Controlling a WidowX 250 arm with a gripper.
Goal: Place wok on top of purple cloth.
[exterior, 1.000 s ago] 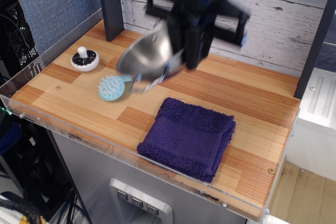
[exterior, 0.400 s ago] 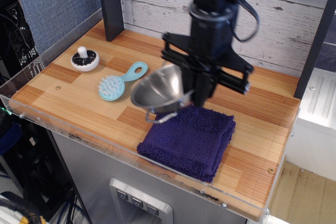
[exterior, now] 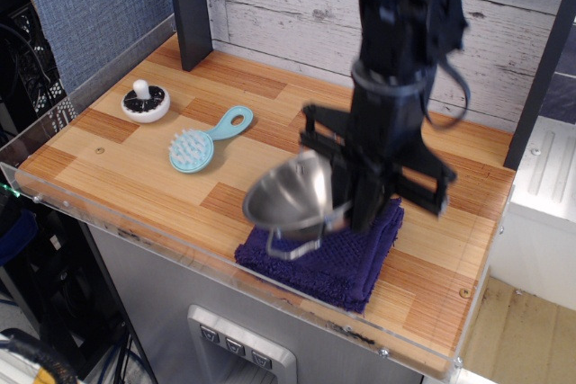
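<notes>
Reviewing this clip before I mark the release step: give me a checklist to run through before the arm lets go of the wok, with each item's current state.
1. Wok held by the pincer: ok, gripped at its right rim.
2. Wok over the purple cloth: ok, though it sits toward the cloth's left part.
3. Wok level: not ok, it is tilted with its opening facing up and to the right.
4. Wok resting on the cloth: cannot tell; its lower wire handle hangs near the fabric.
5. Cloth flat on the table: ok where visible.
6. Blue brush and the white-and-black round object away from the drop spot: ok, both lie to the left.
</notes>
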